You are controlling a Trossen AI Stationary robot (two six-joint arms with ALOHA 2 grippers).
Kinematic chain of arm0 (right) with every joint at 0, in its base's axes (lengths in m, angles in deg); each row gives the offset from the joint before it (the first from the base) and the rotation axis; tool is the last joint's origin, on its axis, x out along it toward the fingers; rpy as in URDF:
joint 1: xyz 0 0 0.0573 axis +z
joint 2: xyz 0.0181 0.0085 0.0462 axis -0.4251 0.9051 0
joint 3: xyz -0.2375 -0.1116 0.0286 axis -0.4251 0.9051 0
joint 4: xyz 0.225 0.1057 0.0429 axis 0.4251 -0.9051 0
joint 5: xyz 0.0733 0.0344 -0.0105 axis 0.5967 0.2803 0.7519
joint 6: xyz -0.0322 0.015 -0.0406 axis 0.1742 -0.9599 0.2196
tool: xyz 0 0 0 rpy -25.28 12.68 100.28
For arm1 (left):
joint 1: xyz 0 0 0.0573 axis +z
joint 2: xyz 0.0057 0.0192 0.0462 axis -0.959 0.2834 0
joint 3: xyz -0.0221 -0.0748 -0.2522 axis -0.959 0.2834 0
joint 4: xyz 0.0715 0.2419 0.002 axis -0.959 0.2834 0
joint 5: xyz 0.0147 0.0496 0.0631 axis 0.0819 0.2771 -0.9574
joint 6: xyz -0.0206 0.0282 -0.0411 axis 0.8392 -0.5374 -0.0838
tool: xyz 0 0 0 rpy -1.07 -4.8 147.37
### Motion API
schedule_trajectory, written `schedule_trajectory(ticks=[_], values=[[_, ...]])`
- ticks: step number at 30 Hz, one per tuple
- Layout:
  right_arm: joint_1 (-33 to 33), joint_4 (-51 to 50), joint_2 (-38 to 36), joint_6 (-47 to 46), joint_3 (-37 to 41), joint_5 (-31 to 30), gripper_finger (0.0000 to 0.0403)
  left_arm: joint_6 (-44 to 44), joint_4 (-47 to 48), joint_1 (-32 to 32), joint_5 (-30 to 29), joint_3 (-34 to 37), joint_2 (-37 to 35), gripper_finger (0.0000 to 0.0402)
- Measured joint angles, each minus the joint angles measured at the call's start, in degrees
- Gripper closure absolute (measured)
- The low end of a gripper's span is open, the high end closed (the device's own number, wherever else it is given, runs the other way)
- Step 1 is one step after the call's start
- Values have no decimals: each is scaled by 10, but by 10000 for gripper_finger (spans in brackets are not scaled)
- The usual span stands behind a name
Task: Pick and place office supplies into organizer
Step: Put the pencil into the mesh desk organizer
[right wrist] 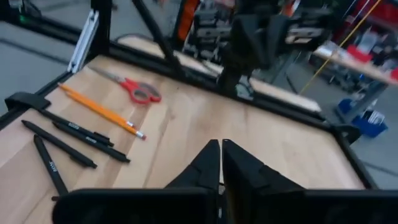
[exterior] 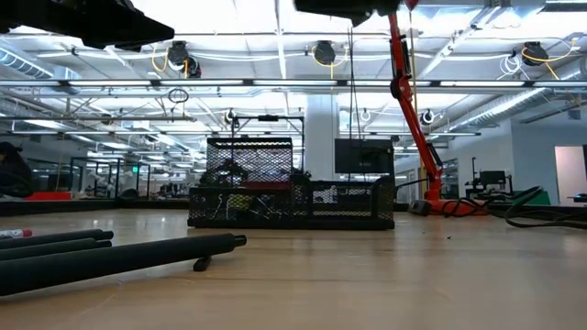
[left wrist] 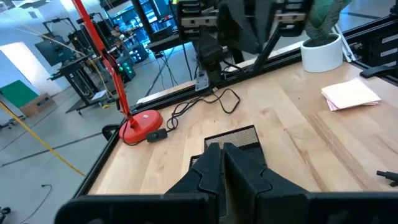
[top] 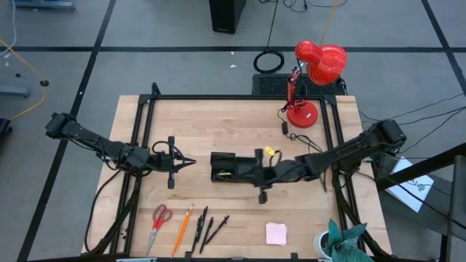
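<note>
The black mesh organizer point(top: 222, 166) stands at mid-table and holds something yellow-green; the low view shows it too point(exterior: 292, 197). My right gripper point(top: 244, 170) is shut, raised over the organizer's right part, with nothing between its fingers point(right wrist: 221, 154). My left gripper point(top: 192, 161) is shut just left of the organizer point(left wrist: 239, 134) and holds nothing. Red-handled scissors point(top: 160, 217), two orange pencils point(top: 182, 227) and thin black pens point(top: 207, 227) lie flat near the front edge. A pink note pad point(top: 276, 233) lies to their right. A small yellow-green piece point(top: 271, 152) lies inside the organizer.
A red desk lamp point(top: 312, 81) stands at the far right with its cord point(top: 295, 135) trailing over the table. A white cup with a green plant point(top: 333, 244) sits at the front right corner. Black frame rails point(top: 138, 145) run along the table's sides. Bare wood lies between organizer and supplies.
</note>
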Motion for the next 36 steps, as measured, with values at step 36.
schedule_trajectory(ticks=[36], values=[[-148,302,-386,-39,423,164,402,352,-248,-98,-98,-8,270,376]])
